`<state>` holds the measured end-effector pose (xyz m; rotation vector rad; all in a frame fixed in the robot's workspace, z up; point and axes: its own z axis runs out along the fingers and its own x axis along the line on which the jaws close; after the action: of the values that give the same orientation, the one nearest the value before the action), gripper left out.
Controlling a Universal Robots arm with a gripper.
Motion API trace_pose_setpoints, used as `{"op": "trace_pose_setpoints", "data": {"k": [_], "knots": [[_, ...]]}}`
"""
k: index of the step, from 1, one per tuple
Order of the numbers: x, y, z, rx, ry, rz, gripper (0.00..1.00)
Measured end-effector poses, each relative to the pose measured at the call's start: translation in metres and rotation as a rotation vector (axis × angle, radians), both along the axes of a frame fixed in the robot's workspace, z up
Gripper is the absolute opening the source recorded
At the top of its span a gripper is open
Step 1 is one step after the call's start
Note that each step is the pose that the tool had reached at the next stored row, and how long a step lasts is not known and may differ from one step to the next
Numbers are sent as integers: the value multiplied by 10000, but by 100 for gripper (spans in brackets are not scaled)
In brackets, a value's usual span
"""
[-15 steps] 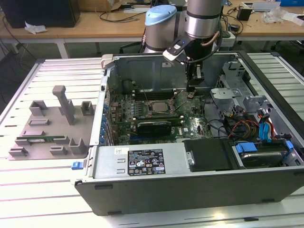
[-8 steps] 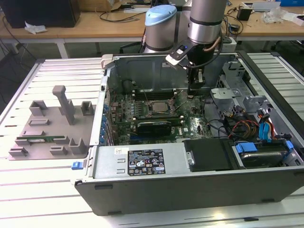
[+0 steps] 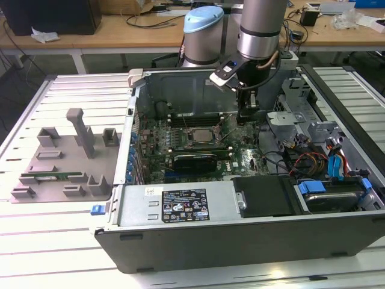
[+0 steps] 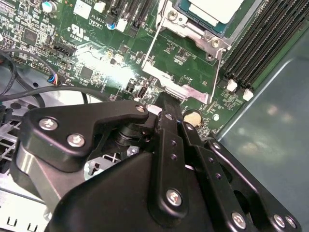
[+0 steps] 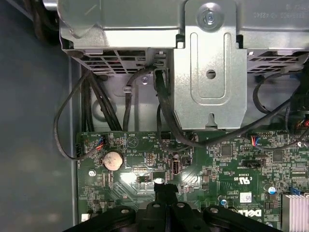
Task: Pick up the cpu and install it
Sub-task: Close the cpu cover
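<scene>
Open case (image 3: 180, 208) lies on its side on the slatted counter (image 3: 60, 253), with the board (image 3: 180, 144) exposed. The arm (image 3: 260, 30) reaches down into the case from 12 o'clock.

The pincer (image 3: 245, 120) hangs low over the board near the drive-cage side. In both wrist views its tips (image 4: 164, 99) (image 5: 165, 188) are pressed together; it is clenched, with nothing between them.

The cpu (image 3: 201, 133) sits in the socket (image 3: 187, 137) mid-board, silvery top up. In the second wrist view its pale top (image 4: 212, 9) lies inside the metal socket frame. It is apart from the pincer and not touching it. In the exterior view it lies at about 8 o'clock from the tips, near them.

A coin cell (image 5: 113, 159) (image 4: 192, 117) sits on the board just beside the pincer tips.

A grey tray (image 3: 60, 162) rests on the counter at 9 o'clock from the case. A green memory stick (image 3: 51, 177) lies in its near slot.
</scene>
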<state>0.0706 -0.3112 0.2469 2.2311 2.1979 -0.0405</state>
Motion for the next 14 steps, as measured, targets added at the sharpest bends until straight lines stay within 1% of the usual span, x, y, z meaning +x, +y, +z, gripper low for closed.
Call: {"op": "trace_pose_setpoints", "data": {"k": [5,8,14], "knots": [[-33,0,-1,0,0,0,11],[-111,0,-1,1,1,1,11],[-226,0,-1,0,1,1,11]]}}
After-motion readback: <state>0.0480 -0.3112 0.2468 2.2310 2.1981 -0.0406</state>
